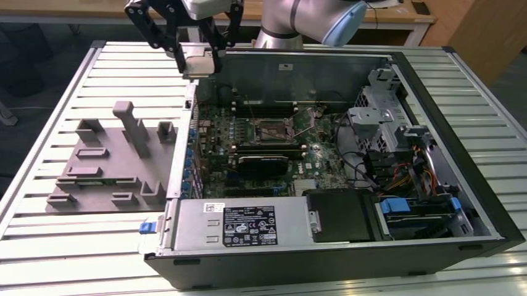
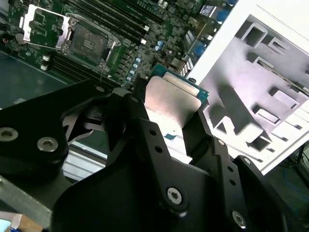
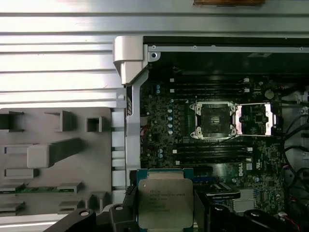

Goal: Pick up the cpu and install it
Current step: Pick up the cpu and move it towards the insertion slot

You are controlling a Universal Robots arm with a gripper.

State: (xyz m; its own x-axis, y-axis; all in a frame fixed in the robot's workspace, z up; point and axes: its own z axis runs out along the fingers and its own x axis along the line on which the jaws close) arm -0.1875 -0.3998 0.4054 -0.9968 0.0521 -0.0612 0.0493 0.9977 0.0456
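Gripper (image 1: 200,57): black fingers (image 2: 205,133) clamp two opposite edges of the cpu, above the far corner of the case on the exterior view's left.
Cpu (image 3: 165,195): held between the fingers with its silver lid showing in both wrist views, over the case wall, off the board.
Socket (image 3: 213,120): bare on the motherboard (image 1: 247,132), metal frame swung open beside it, well apart from the cpu.
Tray (image 1: 107,166): grey, on the slatted table (image 1: 49,246), just beside the case.
Case (image 1: 329,68): open, lying on its side.

Matt silvery metal cpu (image 3: 165,200); grey plastic tray (image 3: 82,179)
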